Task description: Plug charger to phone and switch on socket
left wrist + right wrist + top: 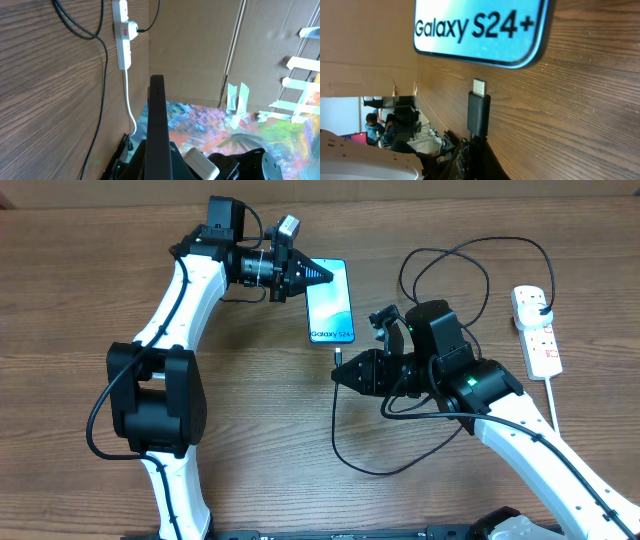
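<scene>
Here, the right gripper (338, 370) pinches the charger (479, 107) behind its flat metal tip. The tip points at the phone (335, 305), with a bare strip of wood-grain table (100, 280) showing between them. The slim phone is held up above the table, its screen glowing. Over its far end the left gripper (322, 273) reaches in sideways, fingers closed on the phone, holding it. Past the charger's black loops lies the white socket (537, 330).

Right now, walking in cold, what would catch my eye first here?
The phone glows blue above the table, reading Galaxy S24+. The right tool grips the charger, plug aimed at the phone's edge but not yet in; the left tool grips the phone near its far end. A white socket lies at the right edge.
</scene>
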Robot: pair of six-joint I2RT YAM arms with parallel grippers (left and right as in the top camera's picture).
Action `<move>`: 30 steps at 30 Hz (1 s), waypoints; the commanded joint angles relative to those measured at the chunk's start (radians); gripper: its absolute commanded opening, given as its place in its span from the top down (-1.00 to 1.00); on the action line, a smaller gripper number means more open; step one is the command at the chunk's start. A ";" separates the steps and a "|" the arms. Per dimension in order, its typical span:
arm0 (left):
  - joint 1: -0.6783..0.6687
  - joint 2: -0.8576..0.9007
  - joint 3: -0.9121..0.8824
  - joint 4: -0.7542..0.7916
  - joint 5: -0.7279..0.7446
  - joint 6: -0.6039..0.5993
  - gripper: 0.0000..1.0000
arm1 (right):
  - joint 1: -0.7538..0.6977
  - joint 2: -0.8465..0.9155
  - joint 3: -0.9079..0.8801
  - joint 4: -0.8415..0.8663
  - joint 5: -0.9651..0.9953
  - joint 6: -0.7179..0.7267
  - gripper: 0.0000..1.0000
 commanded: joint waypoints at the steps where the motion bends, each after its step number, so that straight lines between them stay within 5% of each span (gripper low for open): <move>1: -0.008 0.000 0.016 0.003 0.017 -0.006 0.91 | 0.004 0.002 -0.007 0.017 -0.017 -0.018 0.93; 30: -0.025 0.000 0.016 -0.001 0.016 -0.006 0.91 | 0.004 0.002 -0.007 0.017 -0.013 -0.018 0.93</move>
